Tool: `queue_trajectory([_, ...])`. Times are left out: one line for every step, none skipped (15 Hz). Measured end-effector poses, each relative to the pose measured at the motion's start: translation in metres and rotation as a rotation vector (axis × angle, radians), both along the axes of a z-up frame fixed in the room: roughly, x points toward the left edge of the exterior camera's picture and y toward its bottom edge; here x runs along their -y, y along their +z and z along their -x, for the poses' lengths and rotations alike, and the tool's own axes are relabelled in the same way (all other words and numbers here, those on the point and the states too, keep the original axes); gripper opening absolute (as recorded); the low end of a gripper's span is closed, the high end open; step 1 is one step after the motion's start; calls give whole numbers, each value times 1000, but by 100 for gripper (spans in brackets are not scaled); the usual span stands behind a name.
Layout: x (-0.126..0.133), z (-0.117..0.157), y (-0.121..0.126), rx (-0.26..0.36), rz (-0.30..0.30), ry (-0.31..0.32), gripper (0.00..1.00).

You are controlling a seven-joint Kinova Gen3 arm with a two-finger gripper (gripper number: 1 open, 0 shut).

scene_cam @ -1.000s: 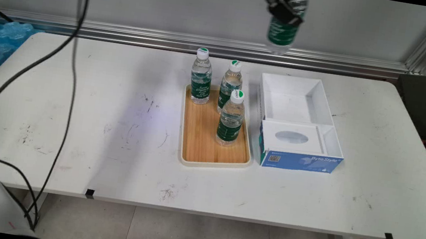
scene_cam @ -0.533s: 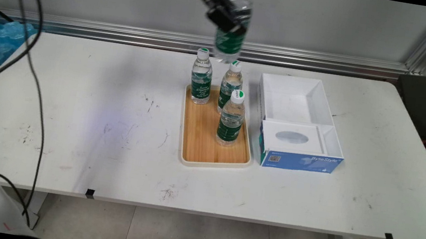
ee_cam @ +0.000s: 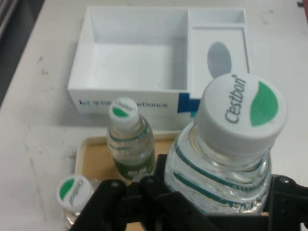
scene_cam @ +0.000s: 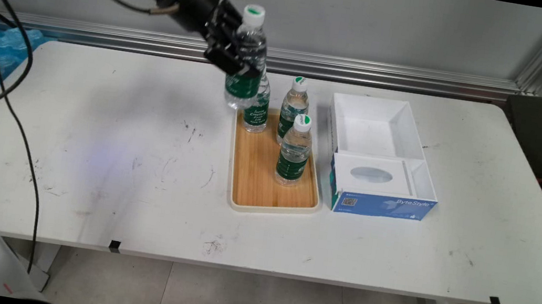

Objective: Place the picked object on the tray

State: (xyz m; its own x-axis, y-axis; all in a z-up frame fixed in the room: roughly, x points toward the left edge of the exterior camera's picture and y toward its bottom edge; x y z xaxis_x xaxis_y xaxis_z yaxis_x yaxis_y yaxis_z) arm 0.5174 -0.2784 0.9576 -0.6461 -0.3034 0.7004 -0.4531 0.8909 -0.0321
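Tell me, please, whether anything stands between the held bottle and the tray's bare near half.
Possibly: the far-left bottle stands just beneath or behind the held bottle; the tray nearer the camera is bare on its left.

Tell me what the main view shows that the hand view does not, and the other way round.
Only the main view shows the whole table, the hanging cables, and a third bottle standing on the tray, the near-right one. Only the hand view shows the word Cestbon on the held bottle's cap. Both show the gripper shut on the held bottle, two other bottles on the wooden tray, and the white box beside it.
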Motion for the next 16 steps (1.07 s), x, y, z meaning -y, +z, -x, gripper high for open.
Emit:
queue_trajectory([-1, -3, -6, 0, 0, -4, 0])
queue_trajectory([-3, -5, -14, 0, 1, -9, 0])
queue_trajectory([-3, -6, -19, -1, 1, -12, 0])
queue_trajectory([-4, -8, -27, -1, 1, -18, 0])
queue_trajectory([-4, -9, -36, -3, 1, -26, 0])
queue_trajectory([-4, -9, -43, -5, 0, -32, 0])
queue_trajectory([-3, -8, -50, -6, 0, -40, 0])
queue_trajectory([-3, -8, -58, -8, 0, -48, 0])
queue_trajectory([-2, -6, -66, -11, 0, -57, 0])
queue_trajectory([-1, -5, -72, -13, 0, -65, 0])
queue_trajectory([-1, -3, -80, -15, 0, -75, 0])
queue_trajectory([0, -1, -89, -19, 1, -85, 0])
queue_trajectory([1, 2, -98, -24, 1, -93, 0])
queue_trajectory([3, 5, -105, -28, 2, -99, 0])
queue_trajectory([3, 7, -110, -32, 2, -102, 0])
queue_trajectory([5, 10, -117, -37, 1, -105, 0])
